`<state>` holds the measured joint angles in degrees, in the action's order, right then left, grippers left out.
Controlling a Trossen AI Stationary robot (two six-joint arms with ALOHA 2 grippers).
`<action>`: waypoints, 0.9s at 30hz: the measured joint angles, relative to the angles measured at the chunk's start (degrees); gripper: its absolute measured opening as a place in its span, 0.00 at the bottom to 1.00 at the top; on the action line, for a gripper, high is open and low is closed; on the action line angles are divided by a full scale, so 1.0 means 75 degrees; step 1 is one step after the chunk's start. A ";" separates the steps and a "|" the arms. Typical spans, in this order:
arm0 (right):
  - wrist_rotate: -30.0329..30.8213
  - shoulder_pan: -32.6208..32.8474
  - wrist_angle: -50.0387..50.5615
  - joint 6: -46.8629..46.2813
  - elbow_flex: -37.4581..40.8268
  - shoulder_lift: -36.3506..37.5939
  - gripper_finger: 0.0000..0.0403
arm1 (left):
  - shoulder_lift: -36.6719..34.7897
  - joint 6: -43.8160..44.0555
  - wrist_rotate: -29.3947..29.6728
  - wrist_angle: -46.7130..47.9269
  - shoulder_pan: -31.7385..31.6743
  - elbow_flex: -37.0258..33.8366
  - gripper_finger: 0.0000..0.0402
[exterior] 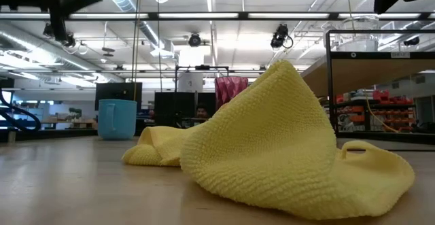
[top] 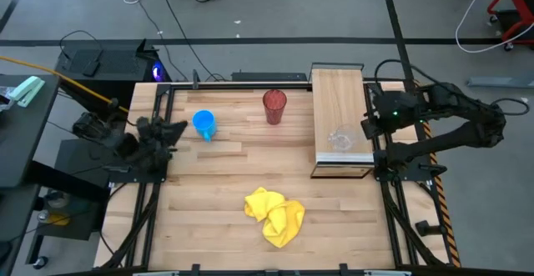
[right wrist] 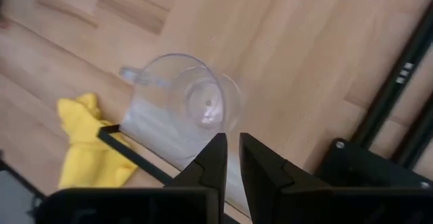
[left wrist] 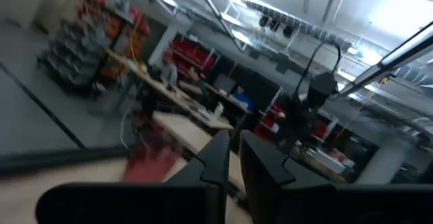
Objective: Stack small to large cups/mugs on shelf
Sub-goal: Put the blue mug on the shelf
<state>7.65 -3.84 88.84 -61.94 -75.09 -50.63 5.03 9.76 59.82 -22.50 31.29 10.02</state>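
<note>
Left gripper [top: 179, 129] hovers at the table's left edge, just left of the blue mug [top: 204, 124]; fingers [left wrist: 218, 158] nearly together with a thin gap, holding nothing. Right gripper [top: 367, 128] sits over the right edge of the shelf [top: 340, 88], fingers [right wrist: 215, 158] likewise almost closed with a narrow slit, empty. Clear cup [top: 340, 138] stands on the shelf near its front end, just beside the right gripper (handle visible in the right wrist view). Red tumbler [top: 274, 107] upright on the table [top: 217, 184] between mug and shelf, apart from both. Yellow cloth [top: 274, 214] crumpled on the table nearer the front, well apart from the cups.
</note>
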 joint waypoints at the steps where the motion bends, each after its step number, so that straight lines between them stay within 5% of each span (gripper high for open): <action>1: -0.0007 0.0000 -0.0078 0.0001 0.0000 0.0062 0.12 | 0.0050 -0.0250 0.0081 0.0165 0.0000 0.0258 0.11; 7: -0.0005 0.0000 -0.0852 0.0272 0.0000 0.0365 0.12 | 0.0731 -0.0483 0.0950 0.2906 0.0000 0.2391 0.10; 15: -0.0005 0.0000 -0.1899 0.0979 0.0000 0.0606 0.12 | 0.2643 0.4222 0.1230 1.0043 -0.0170 0.5834 0.09; 21: -0.0102 -0.0001 -0.2932 0.1445 0.0000 0.0771 0.12 | 0.4302 0.6928 -0.0064 1.3749 -0.1210 0.7543 0.07; 27: -0.0526 -0.0001 -0.4336 0.1983 0.0000 0.0874 0.12 | 0.5442 0.7281 -0.1949 1.4818 -0.2928 0.8114 0.08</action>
<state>3.71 -3.84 56.33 -47.06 -75.09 -44.07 45.84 64.36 45.20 88.64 9.33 70.87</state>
